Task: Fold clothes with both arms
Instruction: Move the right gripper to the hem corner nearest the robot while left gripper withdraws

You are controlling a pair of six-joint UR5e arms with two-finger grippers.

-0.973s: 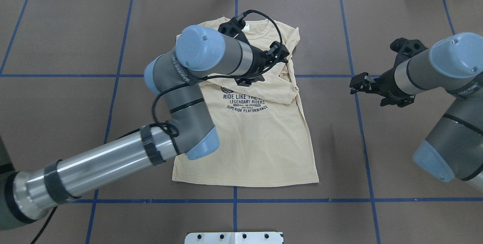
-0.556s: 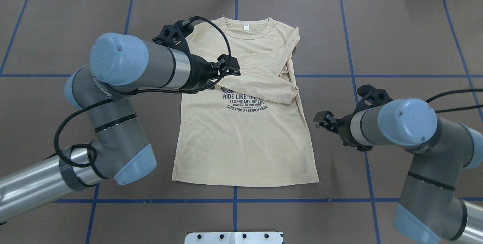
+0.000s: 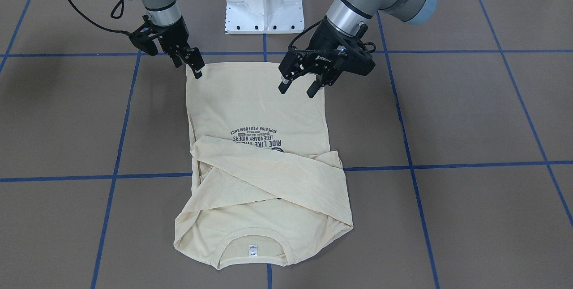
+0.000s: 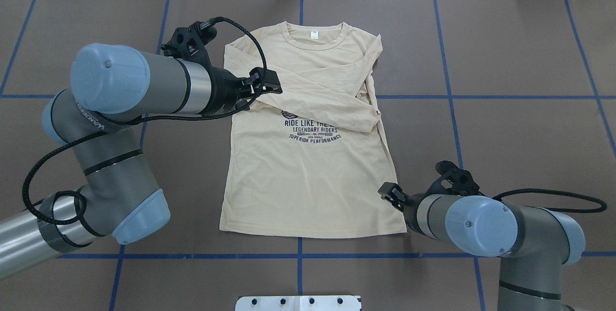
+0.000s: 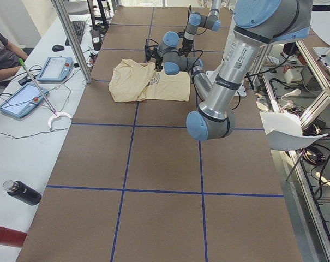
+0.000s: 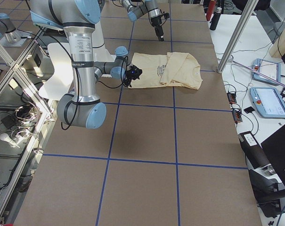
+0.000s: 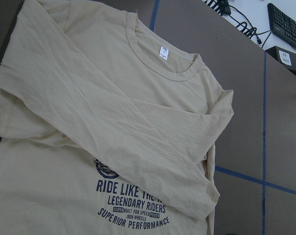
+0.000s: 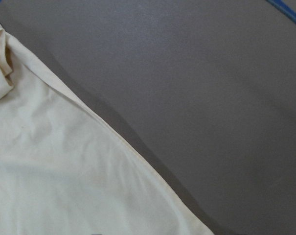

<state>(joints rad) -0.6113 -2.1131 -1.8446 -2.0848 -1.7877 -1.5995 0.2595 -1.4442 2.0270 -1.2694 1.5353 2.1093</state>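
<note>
T-shirt (image 4: 313, 181): cream-yellow, navy print | table (image 4: 529, 36): brown, blue grid lines

Bench: brown-covered bench (image 5: 165, 164), crossed by blue tape lines into squares.
Garment: pale cream-yellow long-sleeved T-shirt (image 5: 145, 84), flat on the bench's far part, dark print showing, its left end doubled over in folds.
Near arm: large silver-and-grey jointed left arm (image 5: 222, 82) with light-blue joint caps, elbow bent toward the camera, wrist over the shirt's far edge.
Far arm: small right arm (image 5: 200, 19) of the same make, beyond the shirt.
Jaws: too small here to tell how they stand.
Side surface: white side surface (image 5: 23, 153) carrying two blue-edged tablets (image 5: 54, 68), a black bottle (image 5: 22, 192) and a red cylinder (image 5: 2, 236).
Person: seated operator in a dark shirt (image 5: 2, 46), left edge.
</note>
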